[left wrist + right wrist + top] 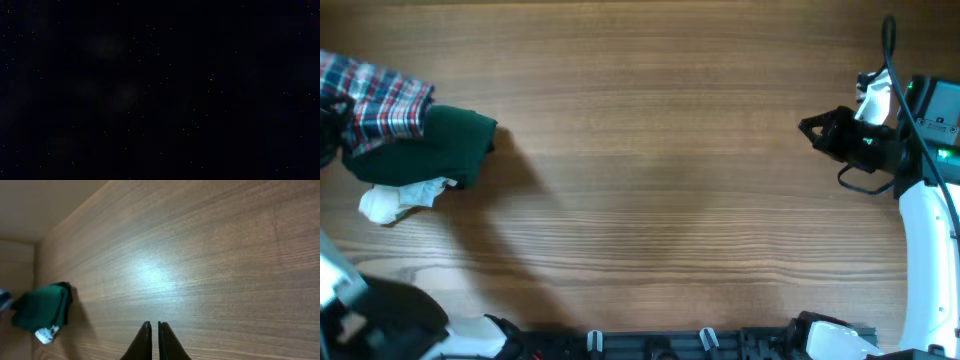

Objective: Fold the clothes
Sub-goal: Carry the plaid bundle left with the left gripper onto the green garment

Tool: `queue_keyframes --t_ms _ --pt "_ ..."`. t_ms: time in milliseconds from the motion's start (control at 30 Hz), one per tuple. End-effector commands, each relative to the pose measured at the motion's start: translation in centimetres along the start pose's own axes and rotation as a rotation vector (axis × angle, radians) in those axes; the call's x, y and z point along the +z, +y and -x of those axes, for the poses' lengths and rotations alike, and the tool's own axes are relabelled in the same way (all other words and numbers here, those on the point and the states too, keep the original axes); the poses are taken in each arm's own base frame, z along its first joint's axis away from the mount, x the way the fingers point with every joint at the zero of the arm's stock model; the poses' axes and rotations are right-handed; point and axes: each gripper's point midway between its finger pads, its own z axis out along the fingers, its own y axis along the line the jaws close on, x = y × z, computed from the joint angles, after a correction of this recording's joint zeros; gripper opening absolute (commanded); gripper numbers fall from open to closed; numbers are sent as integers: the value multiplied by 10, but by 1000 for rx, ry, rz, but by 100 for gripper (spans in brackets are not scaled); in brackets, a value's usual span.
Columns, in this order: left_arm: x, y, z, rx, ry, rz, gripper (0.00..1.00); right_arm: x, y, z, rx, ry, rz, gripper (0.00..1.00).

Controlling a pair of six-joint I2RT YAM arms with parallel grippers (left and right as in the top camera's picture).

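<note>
at the far left edge of the table: a plaid shirt, at the left gripper, over a dark green garment, with a white cloth touching below. bunched, no clear long axis. well apart from the right gripper, straight across the wood; jaws pinched nearly together on nothing. probably nearer the left arm. left gripper only partly made out, wrist view black, so cannot tell its jaws. no containers.

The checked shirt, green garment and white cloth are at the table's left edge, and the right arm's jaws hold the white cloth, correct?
No. The right gripper holds nothing: the right wrist view shows its jaws closed over bare table. The white cloth lies with the green garment below the checked shirt at the left edge.
</note>
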Motion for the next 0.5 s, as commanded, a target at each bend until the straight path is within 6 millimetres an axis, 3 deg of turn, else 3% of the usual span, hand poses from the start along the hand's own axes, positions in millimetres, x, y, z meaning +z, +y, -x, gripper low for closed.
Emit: queue_keyframes --t_ms 0,67,167,367,400,467 --pt "39 20 -4 31 103 -45 4 3 -1 -4 16 22 -3 6" --pt "61 40 -9 11 147 -36 4 3 -3 -6 17 27 -11 6" --pt "88 77 -33 -120 232 17 4 2 -3 -8 0 36 -13 6" --pt "111 138 -85 -311 322 181 4 2 -7 -9 1 40 -33 6" --pt "111 142 -88 -317 328 196 6 2 -7 -9 -3 40 -32 6" --pt "108 144 -91 -326 337 209 21 2 -7 -9 -7 40 -32 6"
